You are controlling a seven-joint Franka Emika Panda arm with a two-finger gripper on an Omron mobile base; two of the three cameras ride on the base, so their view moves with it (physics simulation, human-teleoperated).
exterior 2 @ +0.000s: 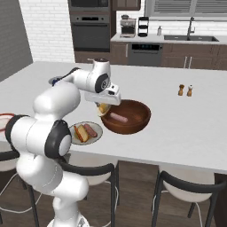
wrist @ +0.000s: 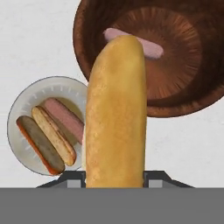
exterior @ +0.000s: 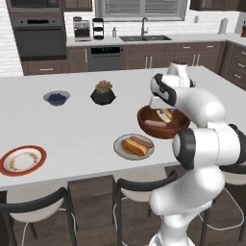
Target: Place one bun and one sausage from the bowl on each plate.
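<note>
Gripper [wrist: 114,180] fingers pinch a bun [wrist: 116,113], lifted over the near rim of the bowl [exterior 2: 133,119]. One sausage [exterior 2: 118,117] left inside. Grey plate [exterior: 120,146] by the worktop's front edge holds bun and sausage; orange-rimmed plate [exterior: 6,161] bare, near the front left corner.

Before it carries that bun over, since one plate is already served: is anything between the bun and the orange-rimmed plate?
Only the grey plate. The bun is in the jaws above the bowl; the orange-rimmed plate lies far along the bare counter, past the served grey plate.
</note>
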